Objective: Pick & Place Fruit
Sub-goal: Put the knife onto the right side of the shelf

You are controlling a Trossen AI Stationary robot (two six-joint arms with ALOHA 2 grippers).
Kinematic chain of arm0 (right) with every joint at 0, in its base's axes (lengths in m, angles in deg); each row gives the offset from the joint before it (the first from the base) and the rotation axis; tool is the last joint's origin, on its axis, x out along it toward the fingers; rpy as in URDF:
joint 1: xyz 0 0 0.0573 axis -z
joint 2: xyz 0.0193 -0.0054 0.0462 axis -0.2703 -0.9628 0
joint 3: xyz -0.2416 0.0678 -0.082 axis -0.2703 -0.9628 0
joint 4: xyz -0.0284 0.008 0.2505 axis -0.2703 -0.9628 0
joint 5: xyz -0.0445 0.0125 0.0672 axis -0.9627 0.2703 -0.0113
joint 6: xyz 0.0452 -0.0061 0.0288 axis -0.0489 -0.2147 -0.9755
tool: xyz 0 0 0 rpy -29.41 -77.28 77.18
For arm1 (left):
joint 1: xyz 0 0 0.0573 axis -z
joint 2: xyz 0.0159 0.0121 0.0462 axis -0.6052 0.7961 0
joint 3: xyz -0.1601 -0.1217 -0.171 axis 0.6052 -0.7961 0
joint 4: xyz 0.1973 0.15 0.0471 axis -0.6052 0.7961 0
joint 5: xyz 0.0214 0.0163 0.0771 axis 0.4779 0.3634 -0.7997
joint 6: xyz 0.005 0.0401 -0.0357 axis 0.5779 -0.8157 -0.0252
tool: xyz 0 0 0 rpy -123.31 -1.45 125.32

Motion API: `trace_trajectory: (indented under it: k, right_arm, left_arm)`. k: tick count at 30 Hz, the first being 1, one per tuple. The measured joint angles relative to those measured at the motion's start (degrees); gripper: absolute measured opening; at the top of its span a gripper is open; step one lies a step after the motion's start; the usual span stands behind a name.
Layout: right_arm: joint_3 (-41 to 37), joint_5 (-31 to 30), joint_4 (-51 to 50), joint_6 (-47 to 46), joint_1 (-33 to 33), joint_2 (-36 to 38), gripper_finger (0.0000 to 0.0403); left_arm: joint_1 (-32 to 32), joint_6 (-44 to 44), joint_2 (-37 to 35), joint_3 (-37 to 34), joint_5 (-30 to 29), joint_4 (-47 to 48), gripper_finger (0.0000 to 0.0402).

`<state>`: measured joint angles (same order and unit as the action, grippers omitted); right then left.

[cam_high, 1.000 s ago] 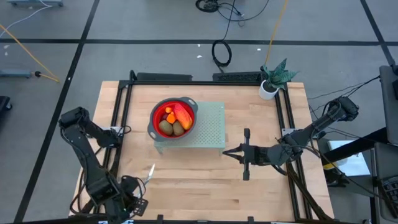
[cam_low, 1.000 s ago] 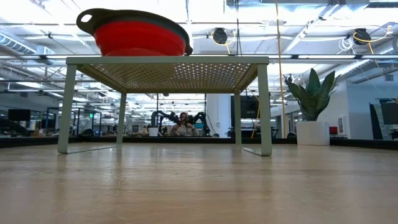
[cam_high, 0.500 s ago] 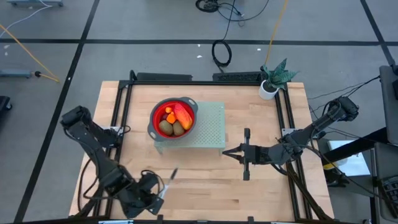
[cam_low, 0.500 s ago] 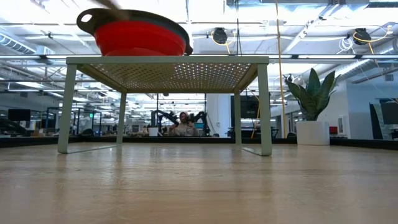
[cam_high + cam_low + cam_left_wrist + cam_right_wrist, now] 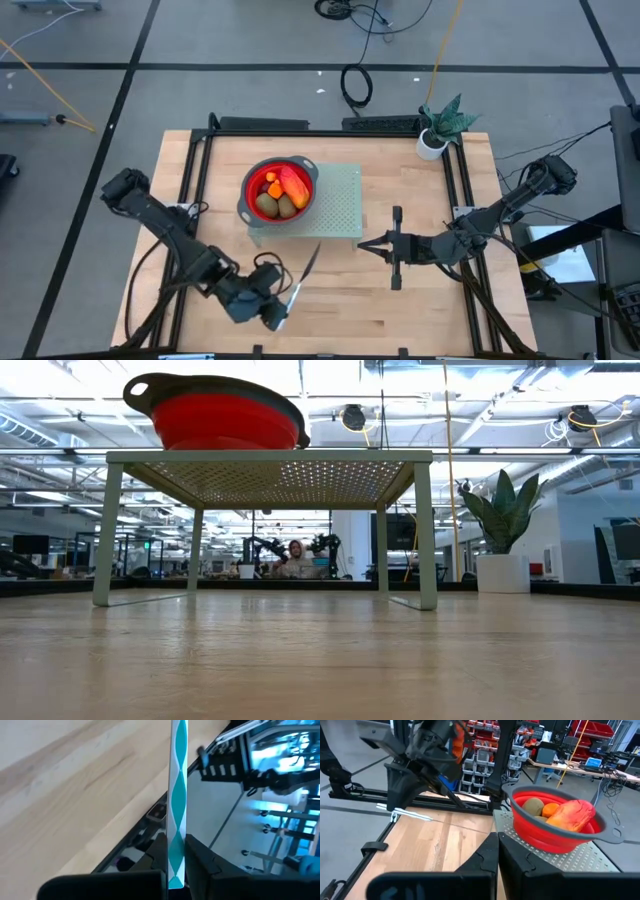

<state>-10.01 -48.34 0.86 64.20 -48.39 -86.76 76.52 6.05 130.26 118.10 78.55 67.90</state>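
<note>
The fruit lies in a red bowl with a grey rim: two brown-green ovals, a small orange piece and a longer red-orange piece. The bowl stands on a pale green perforated rack. My left gripper hovers near the table's near edge, below the bowl in the high view, shut on a slim knife. My right gripper stands shut and empty to the right of the rack, pointing toward the table's left. My left gripper pinches the knife near one end between its two fingers, which lie on its flat sides. The rest of the knife juts out sideways, across the fingers. It slants toward the far right, lifted clear of the table.
A potted plant stands at the table's far right corner. Black frame rails run along the left, right and far sides. Bare wood lies between the rack and the near edge.
My left gripper has swung along the near edge toward the table's right, carrying the knife. It has rolled and tipped, so the knife now points toward the far right, closer to the rack. It stays clear of the table.
</note>
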Motion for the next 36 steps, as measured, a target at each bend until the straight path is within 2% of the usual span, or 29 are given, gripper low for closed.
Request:
trace_trajectory:
  k: [4, 9, 12, 21, 26, 30, 36]
  right_arm:
    - [0.00, 0.23, -0.24, -0.03, 0.00, 0.00, 0.0000]
    - [0.00, 8.67, -0.18, -1.95, 0.15, 0.00, 0.0000]
    - [0.00, 10.45, -0.57, -4.92, 0.48, -0.05, 0.0000]
    - [0.00, 10.34, -0.19, -4.62, 0.46, -0.11, 0.0000]
    - [0.00, 9.01, -0.12, -9.03, 0.68, -0.11, 0.0009]
    - [0.00, 4.25, 0.26, -14.18, 1.28, -0.11, 0.0030]
    - [0.00, 4.01, 0.67, -19.70, 3.28, -0.11, 0.0093]
  left_arm:
    - [-2.04, -2.72, 0.00, 0.00, -0.01, -2.90, 0.0026]
    - [-4.49, -6.26, 0.00, 0.02, -0.69, -5.98, 0.0026]
    - [-6.06, -8.88, 0.00, 0.04, -1.81, -7.63, 0.0026]
    - [-11.63, -18.82, 0.00, 0.07, -4.85, -12.13, 0.0026]
    - [-14.67, -24.32, 0.00, 0.07, -7.65, -14.04, 0.0026]
    - [-17.10, -29.85, 0.00, 0.07, -9.92, -17.15, 0.0026]
    - [-19.77, -35.26, 0.00, 0.07, -12.69, -17.95, 0.0026]
